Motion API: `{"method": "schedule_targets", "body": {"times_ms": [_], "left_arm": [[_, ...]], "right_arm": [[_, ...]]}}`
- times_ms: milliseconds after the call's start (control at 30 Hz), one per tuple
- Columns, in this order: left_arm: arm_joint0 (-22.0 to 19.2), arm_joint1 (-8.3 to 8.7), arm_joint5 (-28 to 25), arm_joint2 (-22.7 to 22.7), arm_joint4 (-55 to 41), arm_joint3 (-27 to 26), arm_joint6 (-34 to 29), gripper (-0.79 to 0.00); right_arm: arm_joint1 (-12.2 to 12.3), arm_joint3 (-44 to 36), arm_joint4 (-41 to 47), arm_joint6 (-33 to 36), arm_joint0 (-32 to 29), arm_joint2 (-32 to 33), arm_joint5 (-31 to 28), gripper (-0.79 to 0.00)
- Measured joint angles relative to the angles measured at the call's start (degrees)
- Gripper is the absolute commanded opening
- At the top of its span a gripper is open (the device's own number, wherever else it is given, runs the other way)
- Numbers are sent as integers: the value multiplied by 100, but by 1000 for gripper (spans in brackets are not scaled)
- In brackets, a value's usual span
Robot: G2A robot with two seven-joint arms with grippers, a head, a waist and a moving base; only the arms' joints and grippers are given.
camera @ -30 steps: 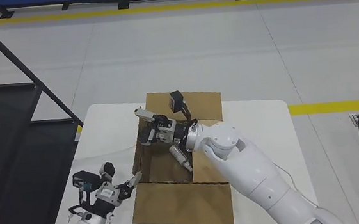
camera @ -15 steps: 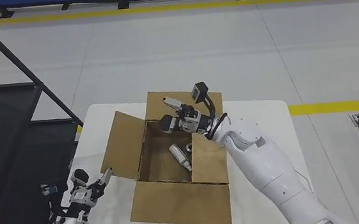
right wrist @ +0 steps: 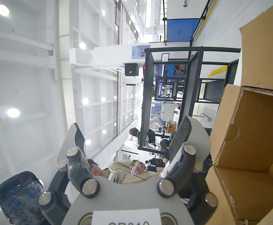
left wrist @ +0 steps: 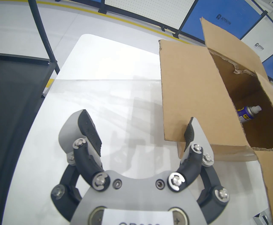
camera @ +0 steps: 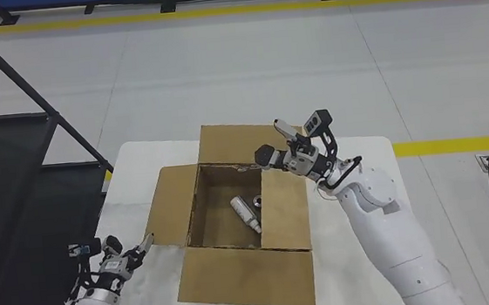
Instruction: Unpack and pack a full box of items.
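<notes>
- Cardboard box (camera: 247, 279) sat in the middle of the white worktop (camera: 141, 166), all four flaps thrown open, and it stretched from the far edge nearly to the near edge.
- Down on the box floor lay a spray can (camera: 245, 214) on its side, close under the right-hand flap, and the left wrist view caught its white cap and blue label.
- Over at the worktop's near left corner, the left tool (left wrist: 138, 119) hovered low above the bare surface with its jaws spread wide and nothing between them.
- One of its fingers (left wrist: 189, 132) sat right at the corner of the box's left flap, though whether it touched the flap could not be told.
- Up at the box's far right corner, the right tool (camera: 270, 141) hung in the air over the flaps, jaws wide apart and empty.
</notes>
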Motion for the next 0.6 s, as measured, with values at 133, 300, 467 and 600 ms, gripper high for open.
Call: {"method": "schedule_targets", "body": {"times_ms": [133, 300, 467, 600], "left_arm": [[6, 1, 4, -76, -25, 17, 98, 0], [217, 6, -46, -352, -203, -390, 349, 0], [595, 4, -3, -648, 5, -1203, 809, 0], [937, -14, -147, -694, 81, -1971, 1093, 0]], "right_arm": [[32, -98, -8, -9, -95, 85, 16, 0], [64, -179, 0, -1, -163, 171, -4, 0], [102, -221, 6, -28, -219, 297, -30, 0], [149, -225, -45, -44, -281, 442, -44, 0]]}}
